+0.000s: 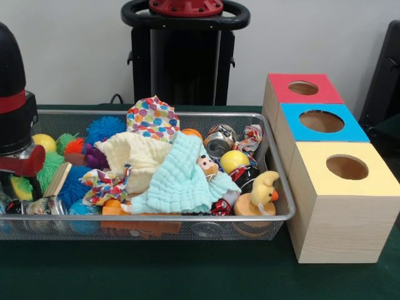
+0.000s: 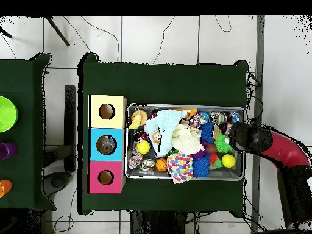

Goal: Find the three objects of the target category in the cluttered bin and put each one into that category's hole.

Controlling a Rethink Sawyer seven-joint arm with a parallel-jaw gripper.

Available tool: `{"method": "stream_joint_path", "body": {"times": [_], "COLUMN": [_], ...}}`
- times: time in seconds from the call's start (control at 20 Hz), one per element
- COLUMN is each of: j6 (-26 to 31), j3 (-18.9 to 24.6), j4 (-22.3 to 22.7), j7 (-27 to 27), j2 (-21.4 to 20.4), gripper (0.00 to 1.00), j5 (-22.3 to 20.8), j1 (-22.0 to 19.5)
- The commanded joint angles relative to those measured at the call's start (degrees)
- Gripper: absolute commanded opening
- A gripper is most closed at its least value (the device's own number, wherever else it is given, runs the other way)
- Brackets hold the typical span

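Green-covered table [image 1: 187, 275] carries the wire-mesh bin [image 1: 156, 220]. End effector [image 1: 19, 164] sits low over the bin's end farthest from the boxes; fingers are open. Blue-topped box hole [image 1: 321, 120] lies well apart, beyond the bin's opposite end.

The front view comes from a low camera close to the table, across from the robot. It faces the pedestal [image 1: 185, 53] at the far side, and the wire basket [image 1: 156, 219] with the three boxes [image 1: 331, 181] fills most of the picture.

The overhead view comes from a camera high above, looking straight down. It is farther away, so the whole green table [image 2: 164, 73] and the floor [image 2: 158, 36] around it show.

Both views share the basket [image 2: 186, 176] and the boxes [image 2: 107, 144]. The overhead view is turned half round: the boxes are on the right in the front view and on the left from above.
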Motion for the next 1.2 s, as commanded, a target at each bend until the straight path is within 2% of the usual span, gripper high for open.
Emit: {"method": "stream_joint_path", "body": {"times": [0.05,0.45,0.95,1.2], "j6": [0.58,-1.30,2.15,2.05], "j3": [6.79,8.33,8.94,9.66], "j4": [-2.29,-1.88,-4.05,-4.05], "j7": [-11.34,-12.81,-14.35,-15.04], "j2": [-0.39,-0.54,-0.34,0.12], "gripper": [1.00,1.00,1.00,1.00], "j5": [-2.02,-3.27,-3.28,-3.58], "j1": [-0.44,-1.26,-0.93,-1.50]}}
